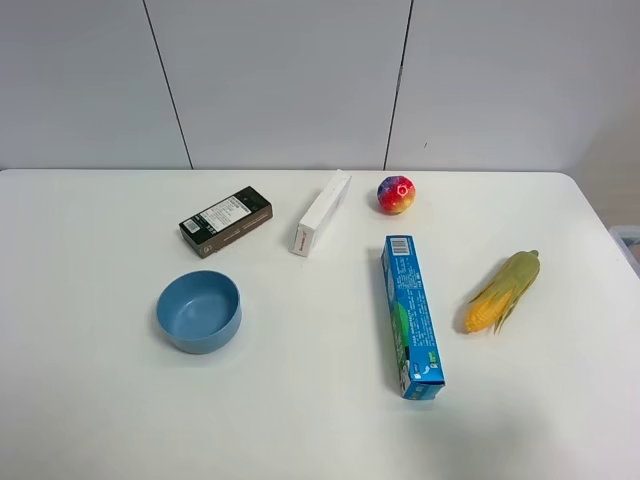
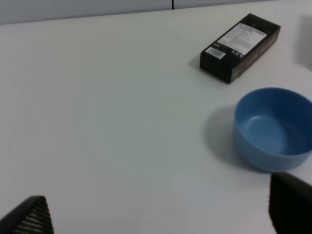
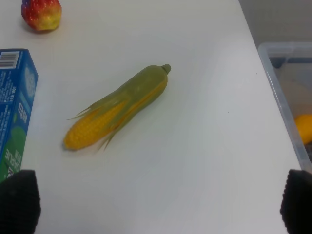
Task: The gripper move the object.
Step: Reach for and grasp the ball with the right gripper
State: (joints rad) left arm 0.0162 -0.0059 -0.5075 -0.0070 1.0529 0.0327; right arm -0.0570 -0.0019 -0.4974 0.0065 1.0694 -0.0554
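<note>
The small bumpy rainbow ball (image 1: 396, 194) sits on the white table toward the back, right of centre, with nothing touching it. It also shows in the right wrist view (image 3: 41, 13), beyond the corn cob. Neither arm appears in the exterior high view. My left gripper (image 2: 161, 214) is open and empty above bare table, with the blue bowl (image 2: 273, 126) close by one fingertip (image 2: 292, 204). My right gripper (image 3: 157, 204) is open and empty, its fingertips (image 3: 17, 200) wide apart on the near side of the corn cob (image 3: 117, 107).
A blue bowl (image 1: 199, 330) stands at the left. A black box (image 1: 225, 221) and a white box (image 1: 321, 212) lie behind it. A long blue box (image 1: 411, 315) lies in the middle and the corn cob (image 1: 503, 291) to its right. A clear bin (image 3: 287, 97) sits off the right edge.
</note>
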